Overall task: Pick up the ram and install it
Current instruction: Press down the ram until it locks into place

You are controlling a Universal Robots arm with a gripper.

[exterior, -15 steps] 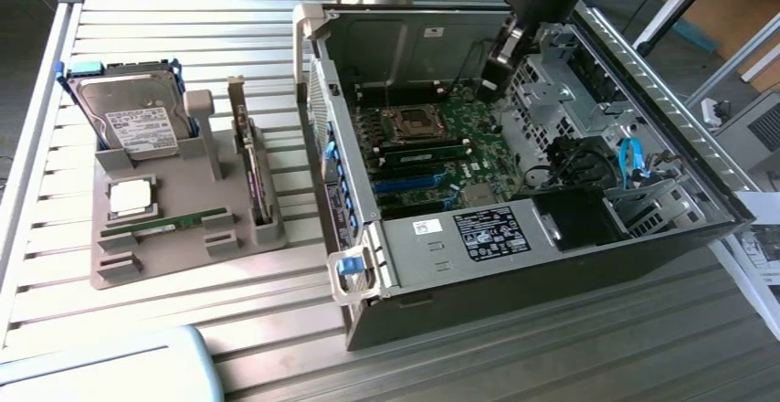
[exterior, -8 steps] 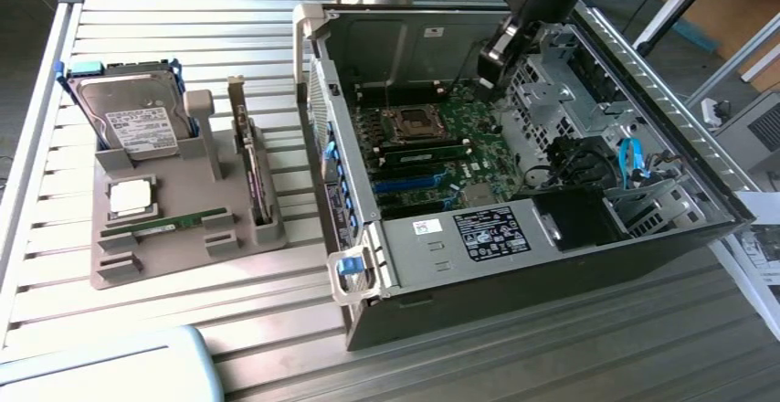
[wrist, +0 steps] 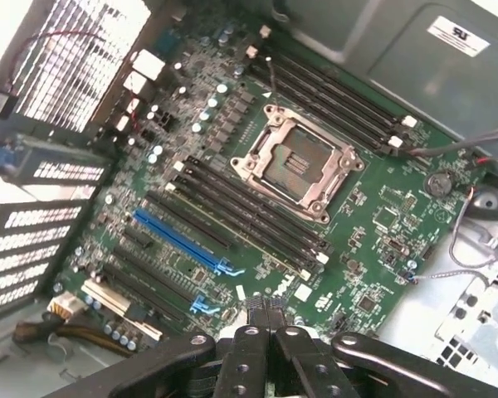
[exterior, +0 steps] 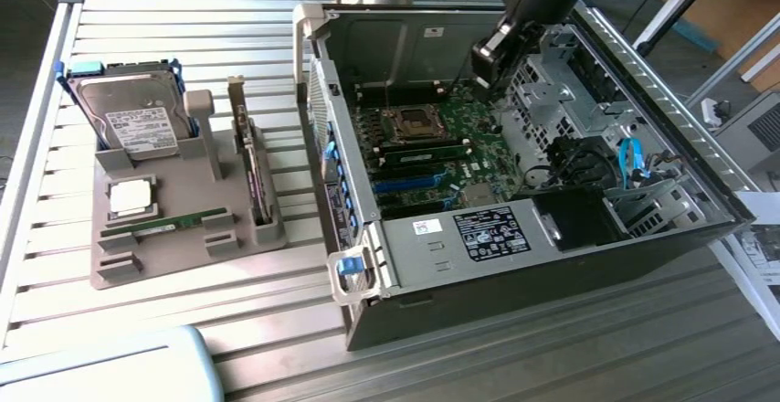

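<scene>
At lower left of the exterior view one ram (exterior: 164, 226) lies in the grey tray (exterior: 183, 256), a twin (exterior: 418, 155) already seated on the motherboard (exterior: 451, 160) mid-frame. Upper right, the gripper (wrist: 266, 319) hovers inside the case (exterior: 549, 238), fingers pressed together on nothing (empty). Descending blindly, it could strike the socket (wrist: 295, 162) or slots.

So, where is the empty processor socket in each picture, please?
Exterior view: the processor socket sits on the green board inside the open computer case, towards its far end, above a green memory stick already seated in its slot.
Wrist view: the socket lies near the middle.
Shared landmark: the blue slot.
</scene>
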